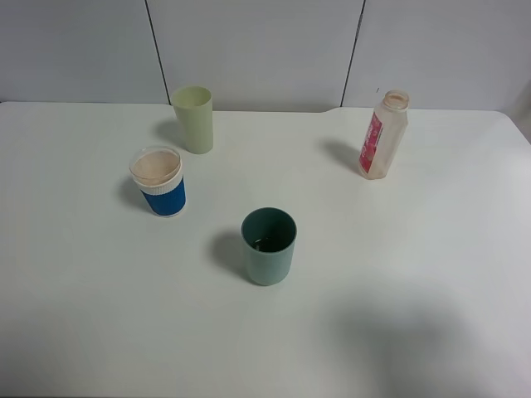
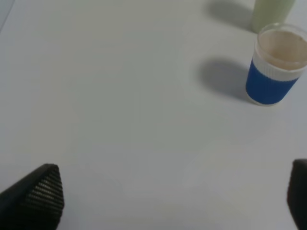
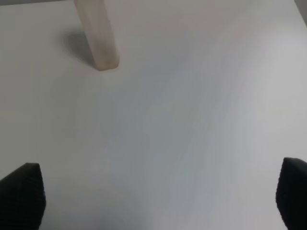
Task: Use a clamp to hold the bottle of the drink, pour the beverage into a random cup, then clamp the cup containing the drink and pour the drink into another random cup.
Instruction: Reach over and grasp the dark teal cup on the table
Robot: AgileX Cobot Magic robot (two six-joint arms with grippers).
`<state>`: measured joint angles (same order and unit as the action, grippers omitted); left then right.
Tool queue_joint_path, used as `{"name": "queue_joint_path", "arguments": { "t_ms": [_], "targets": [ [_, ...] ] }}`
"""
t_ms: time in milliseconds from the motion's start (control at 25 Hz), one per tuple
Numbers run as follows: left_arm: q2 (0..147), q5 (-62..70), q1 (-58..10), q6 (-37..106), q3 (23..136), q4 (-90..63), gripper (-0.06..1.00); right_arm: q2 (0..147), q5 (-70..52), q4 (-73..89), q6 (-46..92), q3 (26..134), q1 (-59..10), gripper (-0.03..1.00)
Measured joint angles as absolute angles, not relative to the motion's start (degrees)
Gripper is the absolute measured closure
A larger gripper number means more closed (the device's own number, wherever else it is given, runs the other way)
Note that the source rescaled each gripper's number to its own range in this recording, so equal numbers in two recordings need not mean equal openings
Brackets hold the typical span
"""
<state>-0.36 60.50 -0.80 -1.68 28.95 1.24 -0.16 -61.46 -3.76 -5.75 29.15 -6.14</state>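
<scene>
bottle (image 1: 383,137) upright, long axis vertical — neck up

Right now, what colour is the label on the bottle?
The label on the bottle is pink-magenta, clearest in the exterior high view.

bottle (image 3: 98,38): top cut off | pale green cup (image 2: 271,12): mostly cut off

The left gripper (image 2: 168,199) has black wedge-shaped fingertips (image 2: 38,196) with dotted grip texture; the right gripper (image 3: 156,194) has blunt black fingertips (image 3: 21,194).
</scene>
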Motion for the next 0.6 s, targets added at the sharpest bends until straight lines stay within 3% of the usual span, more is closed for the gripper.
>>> {"name": "queue_joint_path", "arguments": {
  "t_ms": [600],
  "targets": [
    [-0.4, 60.5, -0.8, -1.7, 29.0, 1.2, 0.17, -0.2, -60.8, -7.1, -9.1, 28.7, -6.1, -0.01]
  ]
}}
